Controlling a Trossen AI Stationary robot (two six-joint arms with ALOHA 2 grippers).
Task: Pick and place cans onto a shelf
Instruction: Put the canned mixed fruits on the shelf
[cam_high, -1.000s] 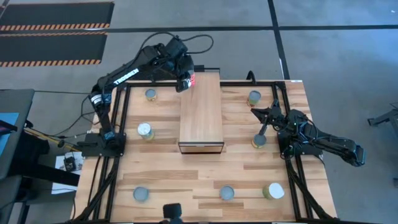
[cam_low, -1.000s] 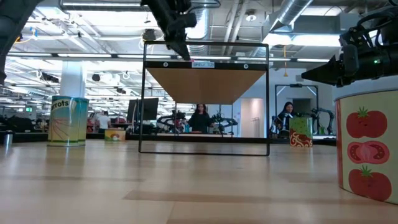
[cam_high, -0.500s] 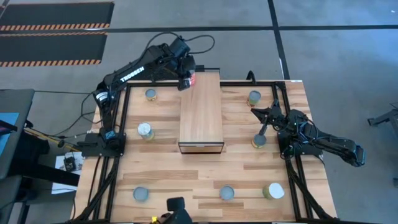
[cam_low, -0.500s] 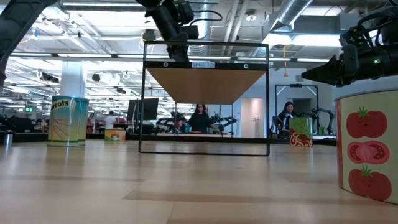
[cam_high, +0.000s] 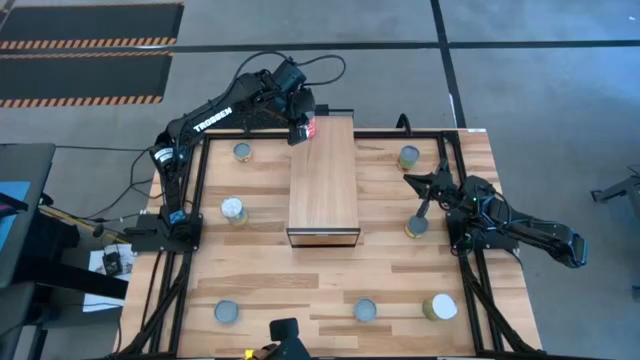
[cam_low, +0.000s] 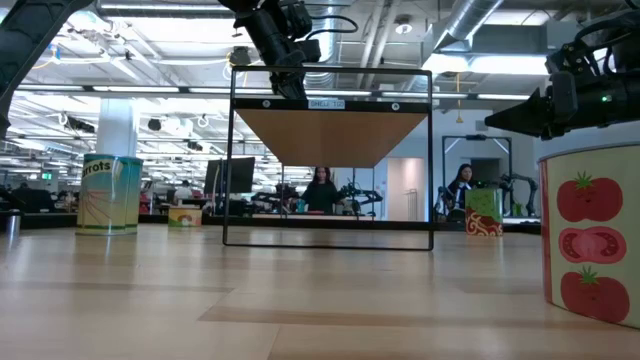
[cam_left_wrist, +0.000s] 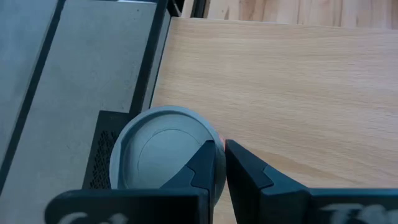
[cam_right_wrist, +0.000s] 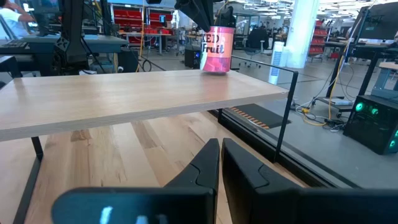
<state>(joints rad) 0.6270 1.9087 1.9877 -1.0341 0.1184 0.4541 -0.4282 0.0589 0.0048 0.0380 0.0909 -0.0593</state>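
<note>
table (cam_high: 330, 280): butcher-block, carries shelf and seven cans | shelf (cam_high: 324, 185): light wood, mid-table, on a dark frame | red can (cam_high: 308, 127): upright at shelf's far left corner | white-topped can (cam_high: 440, 307): near right

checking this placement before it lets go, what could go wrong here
The red can stands at the very corner of the shelf, so it could tip off the edge. The left gripper is still right on the can's rim, and pulling away may drag it. The right gripper waits near another can.
</note>
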